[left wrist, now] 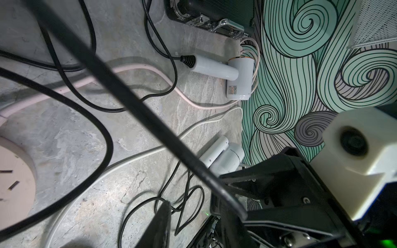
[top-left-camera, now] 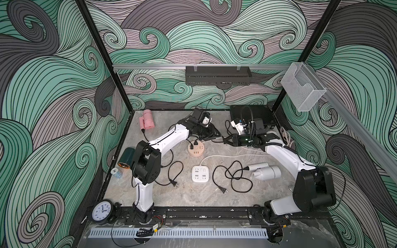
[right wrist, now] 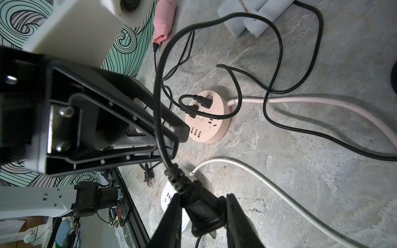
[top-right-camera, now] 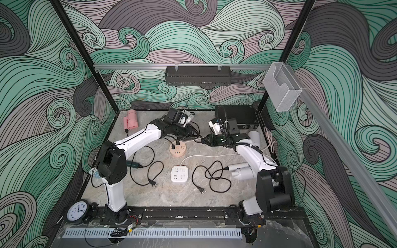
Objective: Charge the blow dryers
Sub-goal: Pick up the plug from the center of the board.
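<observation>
While two black plugs (top-left-camera: 194,143) sit seated in the round peach plastic socket hub (top-left-camera: 196,150) in both top views, two loose plugs (top-left-camera: 174,183) lie on the grey stone-look counter (top-left-camera: 182,197) either side of the square white socket block (top-left-camera: 200,173), so I judge the charging under half done. The small pink blow dryer (top-left-camera: 147,122) rests in the far left corner, the dark green dryer (top-left-camera: 126,158) at the left edge and a white dryer (top-left-camera: 265,170) by the right arm. The left end effector (top-left-camera: 218,135) and right end effector (top-left-camera: 224,140) nearly meet beyond the hub.

The left wrist view shows another white dryer (left wrist: 236,77) against the wall, its handle pointing away from it. A black cord (left wrist: 139,111) crosses close by, and I cannot tell whether the left jaws grip it.

In the right wrist view the right end effector pinches a third black plug (right wrist: 204,214). Its long axis runs along the fingers, the cord end leads out toward the left end effector, and the prongs are hidden
</observation>
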